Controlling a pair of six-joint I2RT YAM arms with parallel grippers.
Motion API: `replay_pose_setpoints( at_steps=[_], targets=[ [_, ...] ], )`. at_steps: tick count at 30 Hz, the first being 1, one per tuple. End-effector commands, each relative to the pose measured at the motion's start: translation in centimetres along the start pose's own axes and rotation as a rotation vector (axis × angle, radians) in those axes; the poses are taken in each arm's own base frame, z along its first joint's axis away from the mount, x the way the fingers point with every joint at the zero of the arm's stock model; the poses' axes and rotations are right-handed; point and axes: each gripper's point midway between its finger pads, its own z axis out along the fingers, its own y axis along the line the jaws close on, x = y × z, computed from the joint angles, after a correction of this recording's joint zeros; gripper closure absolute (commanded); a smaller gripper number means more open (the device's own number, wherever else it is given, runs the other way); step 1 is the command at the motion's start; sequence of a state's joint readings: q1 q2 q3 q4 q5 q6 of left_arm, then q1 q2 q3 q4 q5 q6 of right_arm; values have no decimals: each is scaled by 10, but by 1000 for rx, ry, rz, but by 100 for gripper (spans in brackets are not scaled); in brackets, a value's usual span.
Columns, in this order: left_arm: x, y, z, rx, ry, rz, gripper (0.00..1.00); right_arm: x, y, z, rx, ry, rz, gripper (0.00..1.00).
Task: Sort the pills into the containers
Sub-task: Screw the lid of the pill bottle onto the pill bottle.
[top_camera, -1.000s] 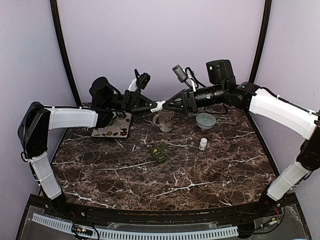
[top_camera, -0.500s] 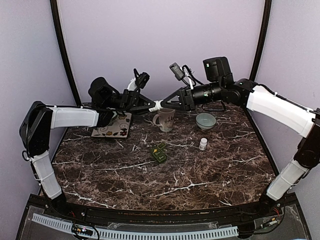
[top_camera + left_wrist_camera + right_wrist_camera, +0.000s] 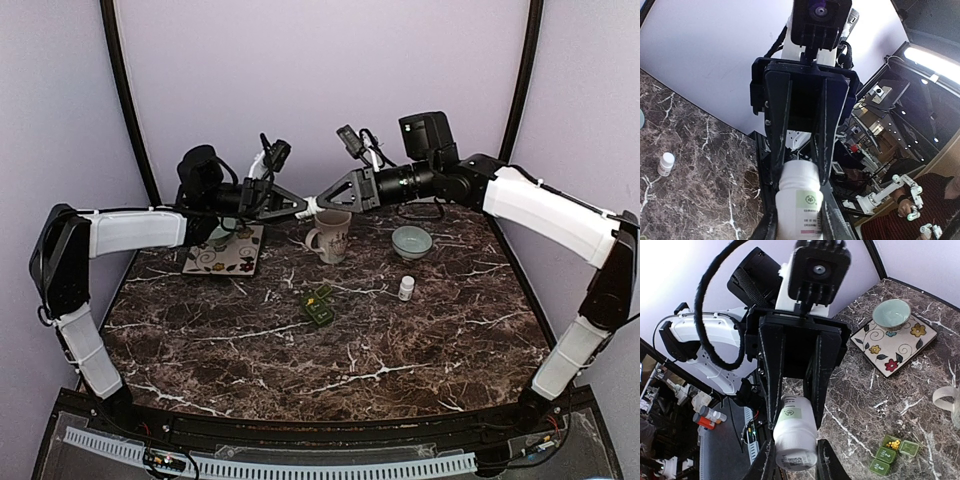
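Pill bottle [image 3: 314,207] hangs above the mug [image 3: 330,241] near the far edge of the table [image 3: 420,350], your left hand [image 3: 305,209] and right hand [image 3: 324,201] both clamped on it. This looks like uncapping, so twist its ends apart steadily.

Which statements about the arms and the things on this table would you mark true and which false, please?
1. The left gripper and right gripper both clamp the white pill bottle in mid-air. True.
2. The mug lies on its side. False: it stands upright.
3. A small bowl sits on the floral plate. True.
4. The green pill organizer rests on the floral plate. False: it lies on the bare table, in front of the mug.
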State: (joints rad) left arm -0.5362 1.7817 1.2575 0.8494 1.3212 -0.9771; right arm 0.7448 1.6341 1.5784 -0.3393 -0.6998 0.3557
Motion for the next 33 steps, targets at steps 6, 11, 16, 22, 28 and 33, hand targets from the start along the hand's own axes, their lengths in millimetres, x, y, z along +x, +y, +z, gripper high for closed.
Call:
replay_pose_setpoints(
  at_steps=[6,11,16,22,28,33],
  targets=[
    [-22,-35,20,-138,-30,301,98,-29,12,20,-91,-65,203,100],
    [-18,-41,33,-209,-8,411,98,-26,10,27,-125,-32,338,100],
    [-16,-45,40,-315,13,544,98,-18,8,32,-154,9,428,100],
    [-13,-44,40,-509,24,746,98,-6,3,36,-209,42,540,100],
    [-8,-44,37,-622,33,878,98,4,1,40,-230,76,606,100],
    [-6,-46,32,-670,-5,924,98,1,3,39,-241,72,614,100]
  ],
)
